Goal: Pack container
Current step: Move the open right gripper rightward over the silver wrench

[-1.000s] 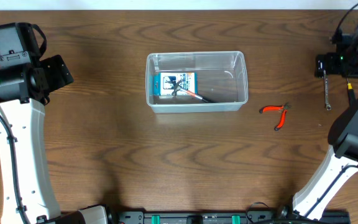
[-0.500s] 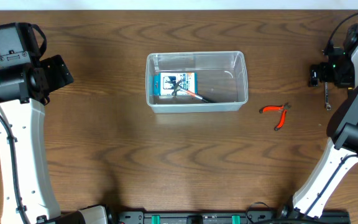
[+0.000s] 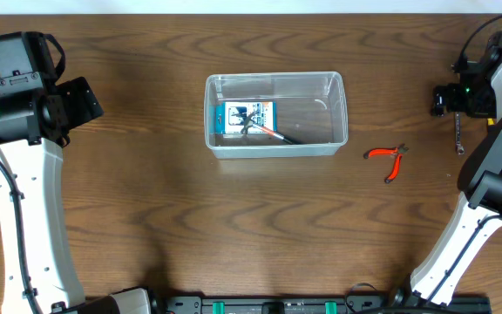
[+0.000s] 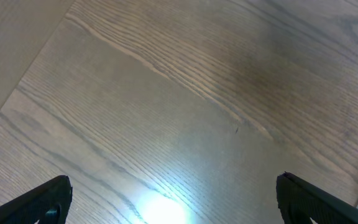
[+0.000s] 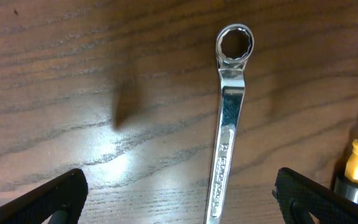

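Brown wood-grain surface (image 3: 146, 201) carries the clear container (image 3: 274, 76) near its middle, with a blue-and-white box (image 3: 244, 117) inside. The right fingers (image 5: 55, 196) spread wide above a wrench (image 5: 227, 130), gripping nothing. The left fingers (image 4: 42, 199) stand wide over wood. Red pliers (image 3: 389, 158) lie right of the container.

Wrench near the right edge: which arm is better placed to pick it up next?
Right. The right claw is open over the wrench; the left claw is far off, beyond the container.
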`<state>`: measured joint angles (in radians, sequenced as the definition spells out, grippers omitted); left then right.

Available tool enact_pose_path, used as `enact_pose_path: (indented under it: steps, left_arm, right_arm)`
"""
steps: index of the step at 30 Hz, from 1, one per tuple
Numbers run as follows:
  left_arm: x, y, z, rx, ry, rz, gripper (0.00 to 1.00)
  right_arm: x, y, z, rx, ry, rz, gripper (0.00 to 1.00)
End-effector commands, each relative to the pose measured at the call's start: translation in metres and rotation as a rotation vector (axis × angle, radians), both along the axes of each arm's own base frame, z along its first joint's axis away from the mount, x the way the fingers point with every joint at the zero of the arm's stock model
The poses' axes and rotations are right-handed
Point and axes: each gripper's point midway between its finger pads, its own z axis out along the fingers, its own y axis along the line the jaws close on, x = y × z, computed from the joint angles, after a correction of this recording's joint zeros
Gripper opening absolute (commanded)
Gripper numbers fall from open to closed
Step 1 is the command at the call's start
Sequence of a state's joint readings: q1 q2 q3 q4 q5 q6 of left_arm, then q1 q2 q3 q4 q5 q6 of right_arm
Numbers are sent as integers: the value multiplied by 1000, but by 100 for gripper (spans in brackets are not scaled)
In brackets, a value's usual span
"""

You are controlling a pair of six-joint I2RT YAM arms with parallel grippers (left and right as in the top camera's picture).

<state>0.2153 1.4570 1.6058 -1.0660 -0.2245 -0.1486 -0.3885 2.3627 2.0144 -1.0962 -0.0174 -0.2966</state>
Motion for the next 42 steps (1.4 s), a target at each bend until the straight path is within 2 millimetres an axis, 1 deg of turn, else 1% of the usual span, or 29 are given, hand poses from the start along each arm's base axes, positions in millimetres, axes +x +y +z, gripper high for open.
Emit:
enact_pose_path:
  steps: [1,13,25,36,42]
  left_arm:
    - [-1,4,1,20,8,-1,98]
    - [-1,4,1,20,8,-1,98]
    - [-1,4,1,20,8,-1,98]
    - [-1,4,1,20,8,-1,98]
    - [-1,4,1,20,8,-1,98]
  right_arm:
    - [4,-7,1,9,-23,-11,99]
    - [-1,-24,0,7,-30,-53,99]
    - [4,-18,1,2,-39,-33,99]
    - [2,-20,0,-26,-22,-29,99]
    - [3,-16,0,-26,-19,-11,99]
